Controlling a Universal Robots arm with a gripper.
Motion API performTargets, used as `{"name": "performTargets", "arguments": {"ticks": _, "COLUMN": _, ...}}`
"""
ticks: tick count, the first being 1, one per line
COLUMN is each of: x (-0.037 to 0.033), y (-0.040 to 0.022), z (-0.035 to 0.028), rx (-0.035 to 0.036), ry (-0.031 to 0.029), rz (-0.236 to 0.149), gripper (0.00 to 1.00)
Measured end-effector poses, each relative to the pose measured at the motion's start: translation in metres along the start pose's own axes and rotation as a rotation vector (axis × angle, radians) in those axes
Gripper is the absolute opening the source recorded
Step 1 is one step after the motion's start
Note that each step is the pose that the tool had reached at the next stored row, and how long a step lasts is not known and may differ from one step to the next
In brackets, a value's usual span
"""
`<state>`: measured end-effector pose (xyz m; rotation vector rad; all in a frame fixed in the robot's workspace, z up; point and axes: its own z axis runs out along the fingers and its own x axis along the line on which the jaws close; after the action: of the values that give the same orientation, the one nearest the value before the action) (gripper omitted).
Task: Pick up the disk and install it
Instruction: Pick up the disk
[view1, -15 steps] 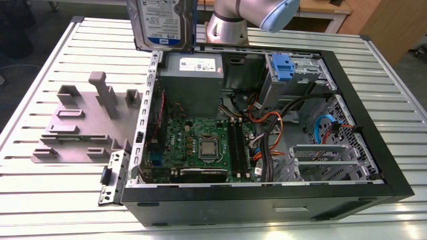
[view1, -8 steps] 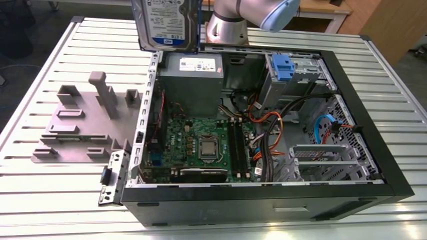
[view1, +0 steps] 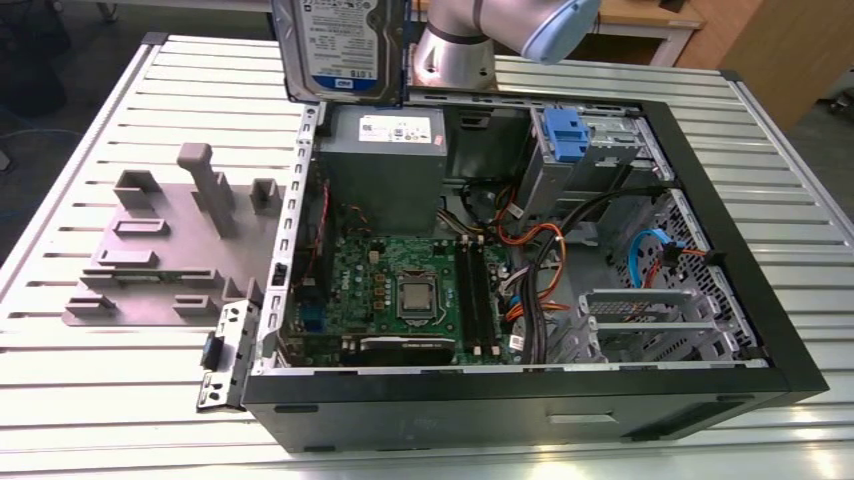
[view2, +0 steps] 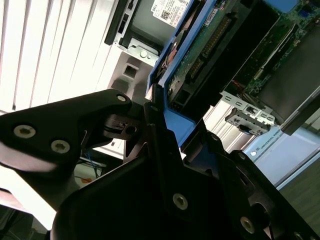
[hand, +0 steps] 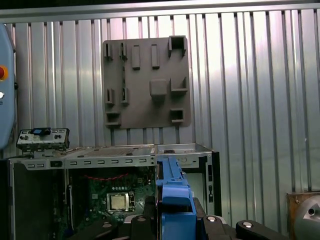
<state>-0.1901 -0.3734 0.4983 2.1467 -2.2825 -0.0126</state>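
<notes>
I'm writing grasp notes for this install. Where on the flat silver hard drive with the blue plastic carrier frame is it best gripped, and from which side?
Probably by the blue plastic carrier frame at one short end, coming in end-on and pinching across the thin flat silver hard drive. The gripper holds it so, upright near the open black computer case, the far end free.

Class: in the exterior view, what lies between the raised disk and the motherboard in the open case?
The grey power supply sits between the disk and the motherboard, as the exterior view shows.
</notes>
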Motion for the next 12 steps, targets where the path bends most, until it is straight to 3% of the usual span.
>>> {"name": "performTargets", "arguments": {"ticks": 12, "x": -0.0006, "y": -0.0092, "z": -0.0001, "rx": 0.0000, "ry": 0.0001, "rz": 0.000, "gripper": 0.36}}
